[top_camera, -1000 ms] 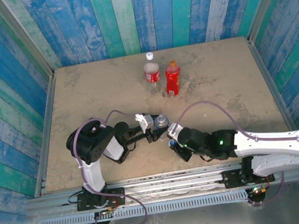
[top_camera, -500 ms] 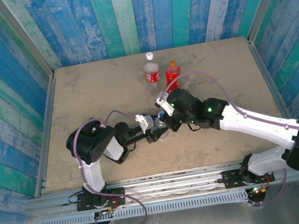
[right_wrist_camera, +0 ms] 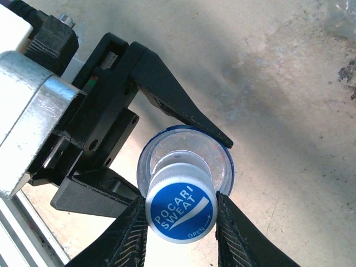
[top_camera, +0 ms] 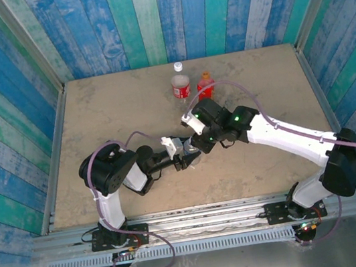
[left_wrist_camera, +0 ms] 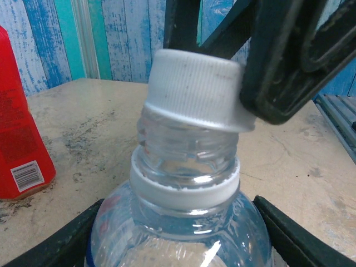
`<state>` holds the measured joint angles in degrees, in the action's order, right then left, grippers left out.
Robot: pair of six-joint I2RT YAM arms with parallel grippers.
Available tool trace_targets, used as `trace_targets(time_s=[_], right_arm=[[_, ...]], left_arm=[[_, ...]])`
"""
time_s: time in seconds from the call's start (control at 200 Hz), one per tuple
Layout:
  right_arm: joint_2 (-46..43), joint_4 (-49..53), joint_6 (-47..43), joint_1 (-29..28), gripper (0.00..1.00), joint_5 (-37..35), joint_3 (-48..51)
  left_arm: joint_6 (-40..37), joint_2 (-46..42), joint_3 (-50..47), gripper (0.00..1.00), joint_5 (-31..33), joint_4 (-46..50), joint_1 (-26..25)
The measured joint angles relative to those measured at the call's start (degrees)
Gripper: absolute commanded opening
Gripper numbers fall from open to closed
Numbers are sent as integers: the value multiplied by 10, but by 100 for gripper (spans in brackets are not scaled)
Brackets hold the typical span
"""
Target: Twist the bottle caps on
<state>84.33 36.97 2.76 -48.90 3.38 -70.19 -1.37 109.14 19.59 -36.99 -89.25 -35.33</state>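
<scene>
Near the middle of the sandy-beige table (top_camera: 101, 118), the left gripper (top_camera: 186, 153) has its black jaws about half apart, closed on the body of the short clear plastic bottle with a blue label (left_wrist_camera: 183, 167), which stands upright between them. Above it, the right gripper (right_wrist_camera: 181, 203) reaches in from the right with its jaws narrow, pinching the round white-sided screw cap with a blue printed top (left_wrist_camera: 194, 89). The cap sits tilted on the bottle's threaded neck, one side lower than the other, not seated down to the white collar ring.

Beyond the two grippers, near the right arm's wrist, stands the all-red plastic bottle with an orange cap (top_camera: 205, 87), and just beside it on the left is the taller clear plastic bottle with a red label and white cap (top_camera: 180, 83). Both are close to the table's far edge.

Bare tabletop lies wide to the left and to the far right, bounded by the blue and green striped plank walls (top_camera: 146, 16).
</scene>
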Motion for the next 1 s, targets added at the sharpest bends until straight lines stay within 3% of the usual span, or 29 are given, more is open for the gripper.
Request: trace_targets(time_s=[0.421, 0.746, 0.996], right_arm=[[30, 25, -10, 5, 33, 21, -33], [90, 118, -21, 5, 31, 26, -123], [138, 193, -33, -13, 31, -9, -196]], left_arm=[[2, 0, 0, 64, -2, 1, 3], [2, 0, 0, 65, -2, 1, 4], [1, 0, -1, 64, -5, 0, 4]])
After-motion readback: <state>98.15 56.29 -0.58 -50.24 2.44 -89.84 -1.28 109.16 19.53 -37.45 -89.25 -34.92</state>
